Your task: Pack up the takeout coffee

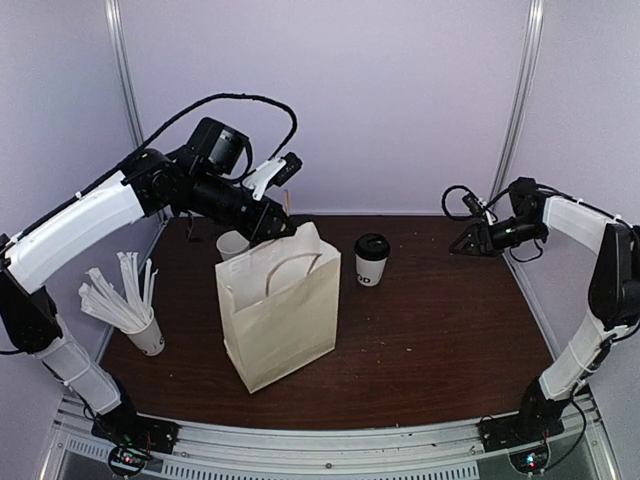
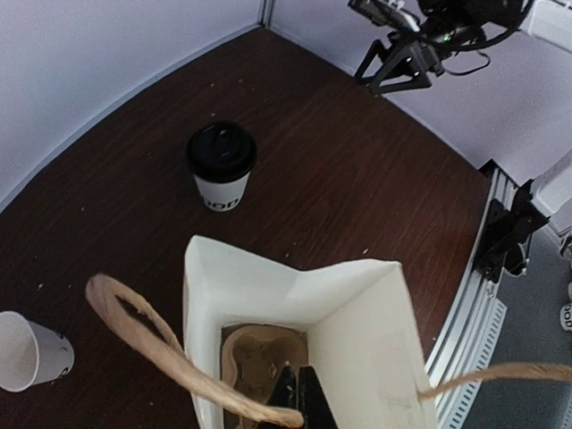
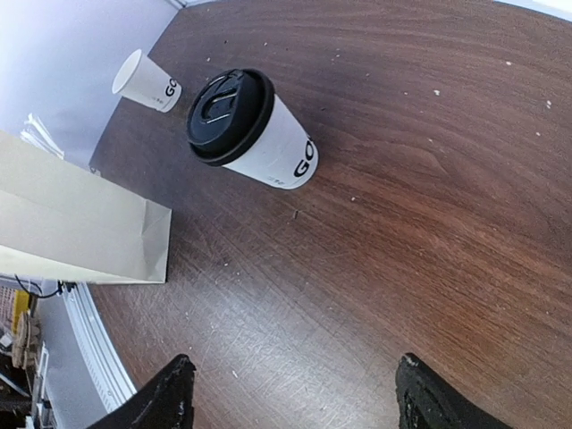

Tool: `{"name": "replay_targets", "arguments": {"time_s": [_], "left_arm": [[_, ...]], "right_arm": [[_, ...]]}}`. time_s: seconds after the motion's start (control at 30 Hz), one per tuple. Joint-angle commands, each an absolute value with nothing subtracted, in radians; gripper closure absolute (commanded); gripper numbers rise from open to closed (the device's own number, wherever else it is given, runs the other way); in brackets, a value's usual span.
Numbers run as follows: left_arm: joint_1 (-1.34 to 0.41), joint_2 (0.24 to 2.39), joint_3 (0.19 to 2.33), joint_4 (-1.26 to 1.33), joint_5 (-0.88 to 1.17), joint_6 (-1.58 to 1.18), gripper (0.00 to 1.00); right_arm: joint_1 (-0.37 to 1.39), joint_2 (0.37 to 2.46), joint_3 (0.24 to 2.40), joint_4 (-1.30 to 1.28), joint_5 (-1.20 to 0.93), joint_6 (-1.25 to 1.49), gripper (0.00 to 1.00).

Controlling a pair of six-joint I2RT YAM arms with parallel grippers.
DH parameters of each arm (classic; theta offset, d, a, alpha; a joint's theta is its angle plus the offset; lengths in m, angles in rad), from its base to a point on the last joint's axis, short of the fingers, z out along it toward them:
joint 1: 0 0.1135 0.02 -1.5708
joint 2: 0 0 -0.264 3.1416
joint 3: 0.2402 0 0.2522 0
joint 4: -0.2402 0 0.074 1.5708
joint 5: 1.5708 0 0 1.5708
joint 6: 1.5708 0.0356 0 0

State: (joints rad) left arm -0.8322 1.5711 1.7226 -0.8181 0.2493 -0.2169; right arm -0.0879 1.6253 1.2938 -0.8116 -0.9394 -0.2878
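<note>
White paper coffee [image 1: 372, 259], round black lid [image 3: 230, 114], upright on woodgrain table [image 1: 430, 340] just beside the cream bag [image 1: 285, 310]. My left gripper [image 2: 299, 398] pinched together at bag mouth; right gripper [image 3: 290, 398] splayed, empty.

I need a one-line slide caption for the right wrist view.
Open right gripper facing the lidded takeout coffee on the wooden table, paper bag nearby.

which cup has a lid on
The takeout coffee right of the bag; the cup behind the bag is open, and the straw cup holds straws.
</note>
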Motion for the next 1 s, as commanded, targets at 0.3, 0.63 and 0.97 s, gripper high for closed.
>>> {"name": "replay_targets", "arguments": {"time_s": [0.3, 0.63, 0.97], "left_arm": [[-0.784, 1.425, 1.563, -0.774, 0.016, -0.101, 0.59], [-0.781, 1.344, 1.504, -0.750, -0.053, -0.144, 0.35], [-0.782, 1.270, 1.454, -0.752, -0.095, -0.173, 0.29]], "right_arm": [[0.282, 1.857, 1.722, -0.829, -0.622, -0.405, 0.11], [0.349, 2.178, 2.132, -1.028, -0.591, -0.566, 0.09], [0.397, 2.241, 2.186, -1.053, -0.548, -0.598, 0.10]]}}
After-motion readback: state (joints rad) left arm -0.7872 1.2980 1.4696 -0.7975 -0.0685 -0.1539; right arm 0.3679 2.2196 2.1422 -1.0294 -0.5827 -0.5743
